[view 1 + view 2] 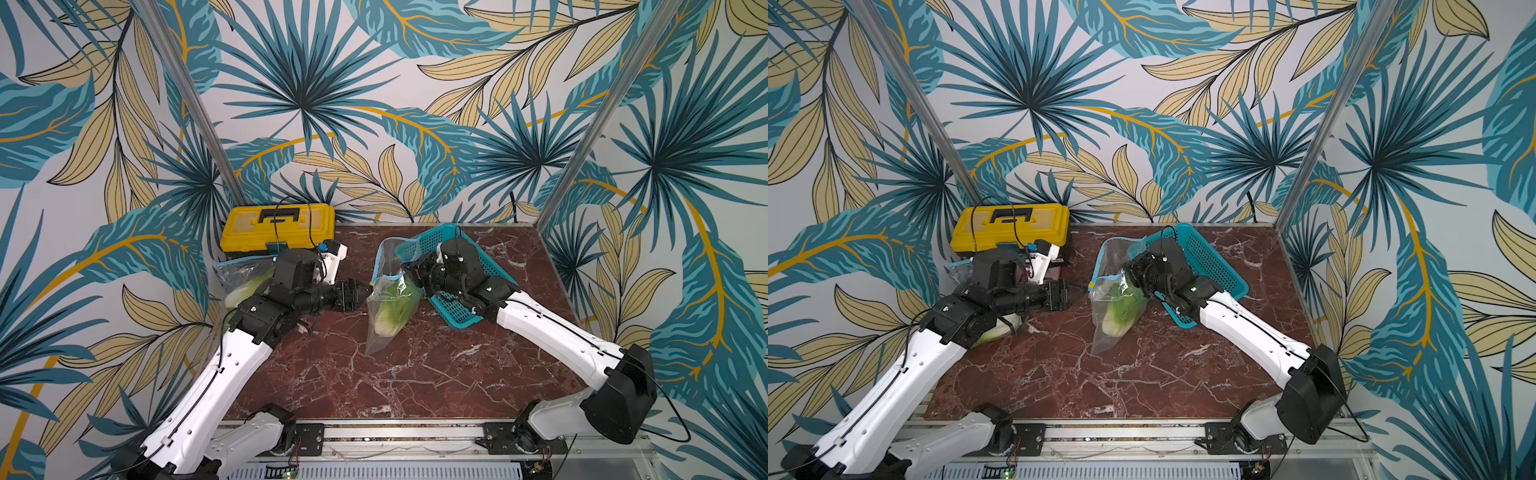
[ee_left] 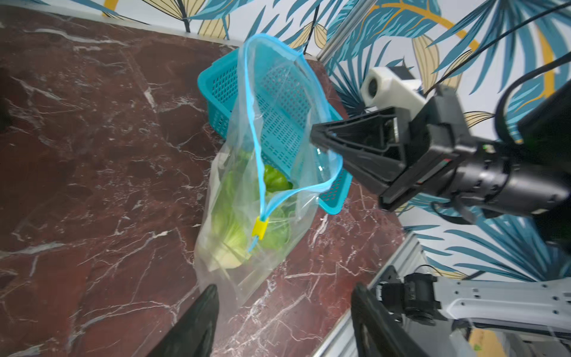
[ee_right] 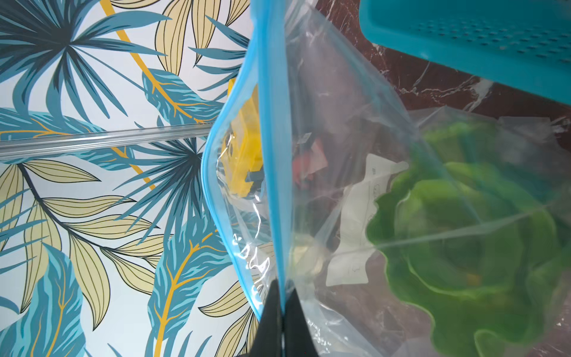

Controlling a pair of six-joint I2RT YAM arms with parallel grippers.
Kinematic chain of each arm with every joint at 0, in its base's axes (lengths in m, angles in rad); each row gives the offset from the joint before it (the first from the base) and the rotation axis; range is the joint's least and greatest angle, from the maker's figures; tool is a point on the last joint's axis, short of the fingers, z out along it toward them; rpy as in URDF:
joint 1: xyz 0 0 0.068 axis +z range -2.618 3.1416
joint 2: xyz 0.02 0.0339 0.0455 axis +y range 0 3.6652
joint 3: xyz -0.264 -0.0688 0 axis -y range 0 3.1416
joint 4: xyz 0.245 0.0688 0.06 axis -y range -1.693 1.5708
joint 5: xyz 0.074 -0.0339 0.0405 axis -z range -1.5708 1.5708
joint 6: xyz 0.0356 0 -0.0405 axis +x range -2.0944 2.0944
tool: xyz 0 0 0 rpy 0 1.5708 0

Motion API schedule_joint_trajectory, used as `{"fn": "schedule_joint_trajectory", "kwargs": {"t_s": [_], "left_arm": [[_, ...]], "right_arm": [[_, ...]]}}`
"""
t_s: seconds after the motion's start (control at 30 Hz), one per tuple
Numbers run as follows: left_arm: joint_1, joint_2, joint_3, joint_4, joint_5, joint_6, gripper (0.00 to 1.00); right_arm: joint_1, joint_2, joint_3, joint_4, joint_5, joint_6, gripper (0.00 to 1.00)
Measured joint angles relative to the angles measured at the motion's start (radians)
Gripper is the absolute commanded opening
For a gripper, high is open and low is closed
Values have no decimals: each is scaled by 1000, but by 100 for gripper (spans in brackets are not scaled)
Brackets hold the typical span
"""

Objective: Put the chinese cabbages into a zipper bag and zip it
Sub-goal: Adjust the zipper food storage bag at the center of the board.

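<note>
**Step in hand.** We judge it to be the zipping. The zipper bag (image 1: 376, 336) hangs over the table (image 1: 374, 386), and its lower corner appears to reach the marble. A cabbage (image 1: 392, 311) sits inside, white base toward the bag's bottom. The right pincer (image 1: 409, 270) is pressed together on the bag's blue rim and carries it. The left pincer (image 1: 362, 293) stands spread just beside the yellow slider (image 1: 371, 284) and grips nothing.

**Next move.** In our judgement the left pincer must close squarely on the slider and draw it along the track toward the right pincer's hold. The right arm should keep the rim taut meanwhile. A slack rim would likely buckle rather than seal.

**What the views add.**
- **Top views:** Both show a second bag (image 1: 239, 270) beside the yellow toolbox (image 1: 278, 226), holding a second cabbage (image 1: 998, 328) and partly hidden by the left arm. Neither wrist view shows it. The teal basket (image 1: 455, 311) lies tilted behind the right arm.
- **Left wrist view:** Here the mouth is plainly seen gaping, with the slider (image 2: 260, 228) at the end where the two blue lips meet. The left pincer (image 2: 284, 289) is open wide before it.
- **Right wrist view:** It shows the right pincer (image 3: 281, 296) pinching the rim at close range.

**Reservation.** A darker green mass shows above the pale leaves in the left wrist view. We cannot tell whether it is a further cabbage or the same head.
</note>
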Motion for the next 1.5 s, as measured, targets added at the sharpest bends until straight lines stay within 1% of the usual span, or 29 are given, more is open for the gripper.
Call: {"fn": "schedule_joint_trajectory", "kwargs": {"t_s": [0.13, 0.27, 0.37, 0.43, 0.47, 0.7, 0.73, 0.83, 0.87, 0.9, 0.93, 0.97, 1.03, 1.07, 1.17, 1.27, 1.3, 1.4, 1.5], "left_arm": [[-18, 69, 7, -1, -53, 55, 57], [-53, 169, 45, 0, -55, 97, 47], [-72, 223, 77, -1, -52, 116, 34], [-82, 250, 101, -1, -51, 130, 20], [-84, 259, 109, -1, -55, 137, 16], [-86, 245, 142, -25, -124, 214, 1], [-86, 240, 159, -37, -130, 227, 0], [-86, 233, 209, -66, -143, 261, 0], [-86, 232, 225, -75, -143, 273, 0], [-87, 230, 239, -80, -142, 287, 0], [-89, 228, 251, -84, -139, 302, 0], [-90, 227, 257, -89, -137, 313, 0], [-90, 226, 272, -101, -128, 345, 0], [-90, 225, 278, -106, -123, 360, 0], [-90, 225, 301, -134, -107, 413, 0], [-91, 228, 341, -177, -86, 465, 0], [-93, 233, 363, -192, -78, 484, 0], [-106, 248, 419, -227, -61, 540, 0], [-119, 264, 458, -265, -52, 588, 0]], "right_arm": [[0, 0, 4, 1, 0, 13, 0], [0, 0, 5, 3, 0, 14, 0], [0, 0, 5, 7, 0, 15, 0], [0, 0, 5, 10, 0, 18, 0], [0, 0, 5, 11, 0, 18, 0], [1, 0, 0, 27, 2, 15, 0], [1, 0, -2, 28, 5, 10, 0], [-1, 0, -3, 29, 3, -27, 0], [-2, -1, -2, 28, -3, -48, 3], [-6, -1, -1, 26, -14, -80, 10], [-12, -1, 5, 17, -36, -117, 20], [-19, -1, 13, 7, -50, -153, 28], [-44, -1, 46, -38, -94, -272, 44], [-56, -2, 68, -74, -111, -348, 49], [-74, -24, 148, -231, -116, -668, 60], [-64, -133, 134, -335, -79, -1056, 72], [-57, -182, 114, -352, -62, -1189, 73], [-33, -275, 91, -373, -36, -1518, 76], [-16, -262, 122, -372, -33, -1765, 79]]}}
